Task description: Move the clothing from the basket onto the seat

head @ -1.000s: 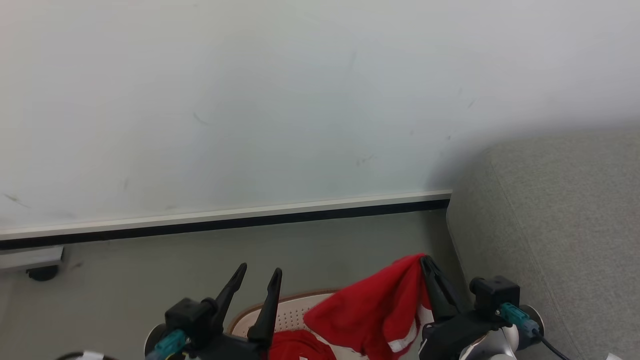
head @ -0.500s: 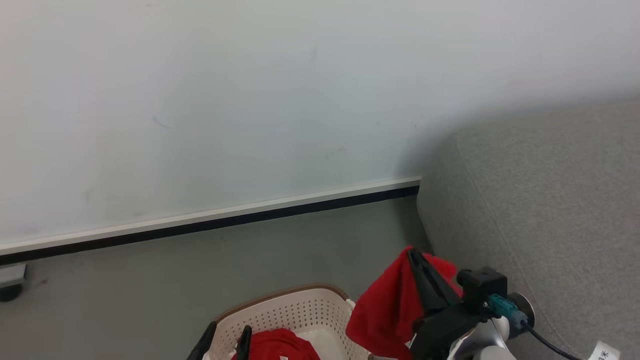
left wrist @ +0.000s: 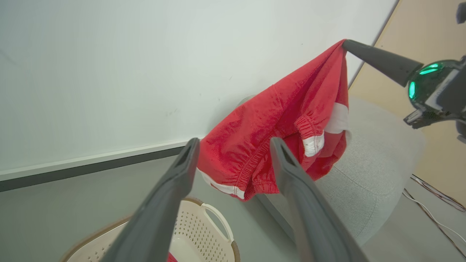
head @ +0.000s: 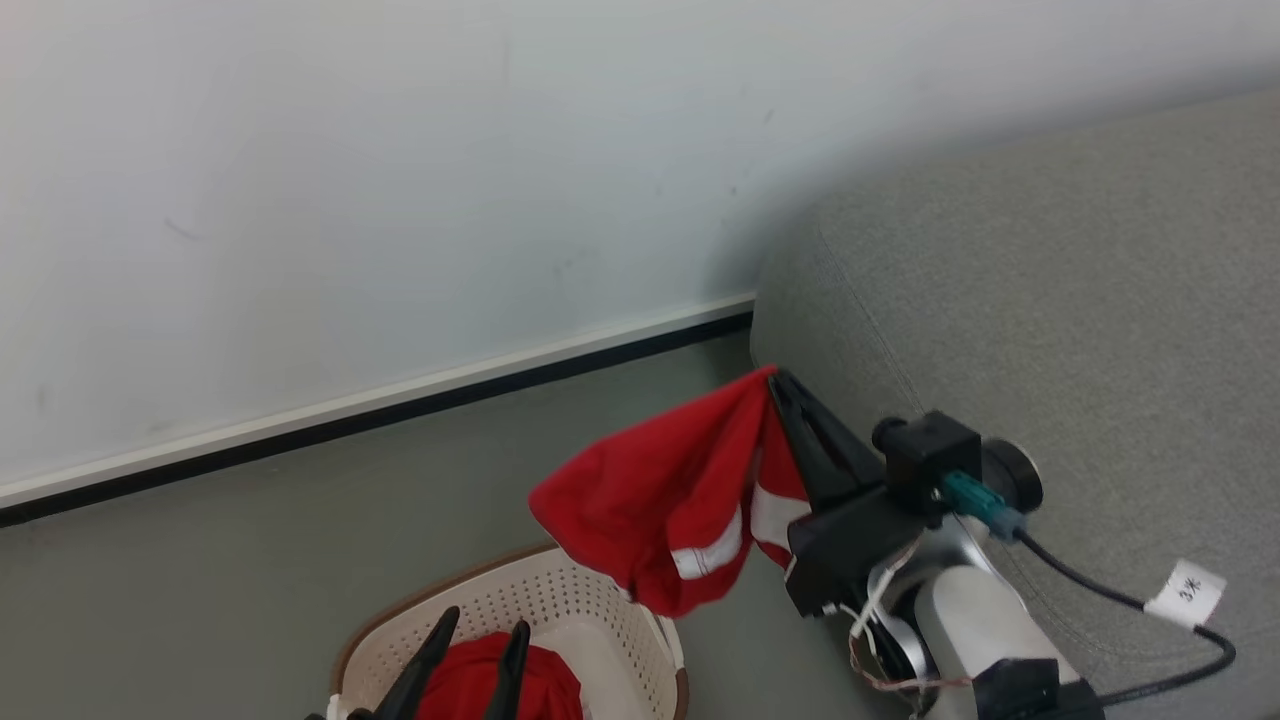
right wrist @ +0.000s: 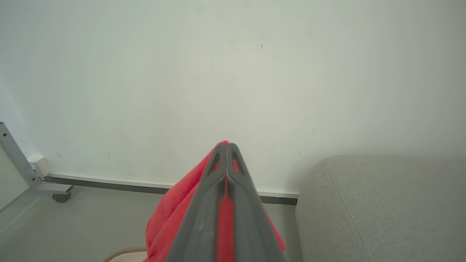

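Clothing (head: 650, 500) hangs lengthwise from right gripper (head: 776, 375).

A pale, faintly scuffed wall (head: 400, 150) meets a grey-green floor (head: 250, 560) along a white skirting board (head: 400, 393) with a black strip beneath. A grey metal frame leg (right wrist: 16, 158) on a dark caster stands by the wall. Thin cables (left wrist: 437, 198) trail across the floor.

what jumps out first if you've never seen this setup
A bright red garment dangles in the air from the right gripper, its jaws shut on the cloth, just beside the big grey sofa. On the floor nearby, the cream basket holds another red piece.
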